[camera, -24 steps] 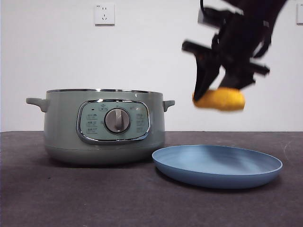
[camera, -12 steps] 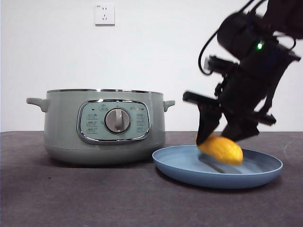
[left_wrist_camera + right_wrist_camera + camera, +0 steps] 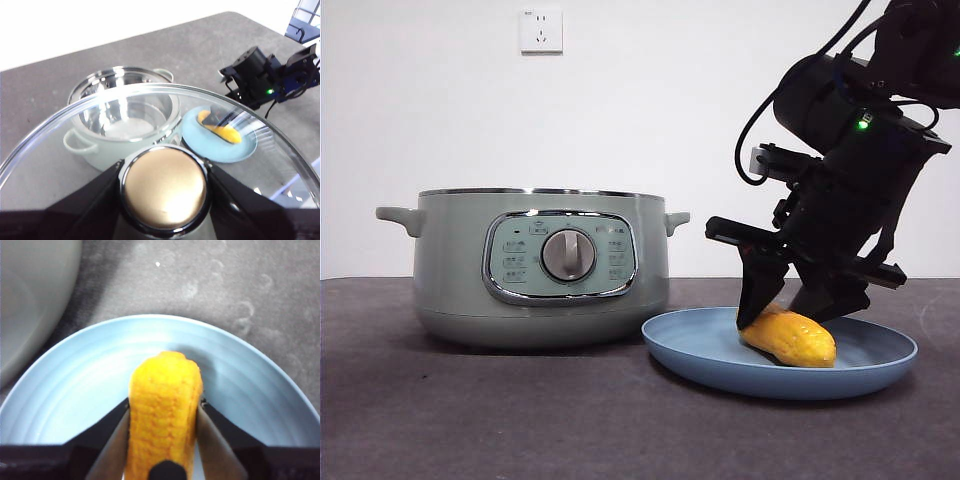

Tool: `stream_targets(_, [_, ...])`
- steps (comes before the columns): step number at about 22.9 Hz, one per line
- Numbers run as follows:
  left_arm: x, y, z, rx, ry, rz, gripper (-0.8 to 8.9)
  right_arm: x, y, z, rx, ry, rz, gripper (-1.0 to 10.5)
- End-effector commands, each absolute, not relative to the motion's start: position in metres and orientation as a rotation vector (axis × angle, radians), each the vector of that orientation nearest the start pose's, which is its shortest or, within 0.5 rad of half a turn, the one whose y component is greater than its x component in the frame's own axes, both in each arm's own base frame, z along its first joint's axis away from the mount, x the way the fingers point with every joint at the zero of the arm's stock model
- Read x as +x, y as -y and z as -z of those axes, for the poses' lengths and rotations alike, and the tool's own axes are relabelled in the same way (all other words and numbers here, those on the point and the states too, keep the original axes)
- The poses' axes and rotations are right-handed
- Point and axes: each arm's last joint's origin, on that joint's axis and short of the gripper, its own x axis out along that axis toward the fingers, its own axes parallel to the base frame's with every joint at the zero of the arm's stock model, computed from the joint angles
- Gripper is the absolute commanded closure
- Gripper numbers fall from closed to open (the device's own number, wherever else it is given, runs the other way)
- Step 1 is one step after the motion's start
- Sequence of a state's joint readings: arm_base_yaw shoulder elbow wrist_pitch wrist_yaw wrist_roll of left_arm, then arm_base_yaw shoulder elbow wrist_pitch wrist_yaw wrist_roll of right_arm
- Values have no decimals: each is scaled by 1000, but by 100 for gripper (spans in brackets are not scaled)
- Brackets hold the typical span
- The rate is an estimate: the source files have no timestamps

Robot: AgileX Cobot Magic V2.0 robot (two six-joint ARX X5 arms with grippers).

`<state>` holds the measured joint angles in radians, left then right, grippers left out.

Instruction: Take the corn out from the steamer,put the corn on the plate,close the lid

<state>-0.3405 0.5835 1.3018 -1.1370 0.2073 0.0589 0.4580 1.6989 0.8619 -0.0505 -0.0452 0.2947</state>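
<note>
While the right hand grips the corn across its middle, cob resting on the plate beside the open steamer, the left hand clamps the lid's knob, aloft.

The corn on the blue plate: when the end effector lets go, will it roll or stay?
The stubby yellow-orange corn cob is rounded and glossy, so it may roll a little. The shallow light-blue plate has a raised rim that would probably stop it. The right end effector grips it without denting, so it seems stiff.
</note>
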Motion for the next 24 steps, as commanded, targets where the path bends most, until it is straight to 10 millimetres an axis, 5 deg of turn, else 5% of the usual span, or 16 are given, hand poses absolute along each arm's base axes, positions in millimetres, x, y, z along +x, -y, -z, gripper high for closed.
stream_targets(1, [37,20,-425,72,-338,553,822,285,-142,-137,97,-1005,-307,454])
stream_targets(5, [66,30,-431,71,-322,555,822,284,-142,-149,102,-968,-323,376])
stream_targets(9, [104,43,-433,72,-326,555,822,270,-135,-194,106,-858,-358,379])
stream_targets(15, [175,69,-425,76,-321,560,822,211,-106,-276,91,-679,-414,379])
stream_targets(24, [251,95,-393,103,-348,568,822,147,-74,-320,125,-533,-440,379])
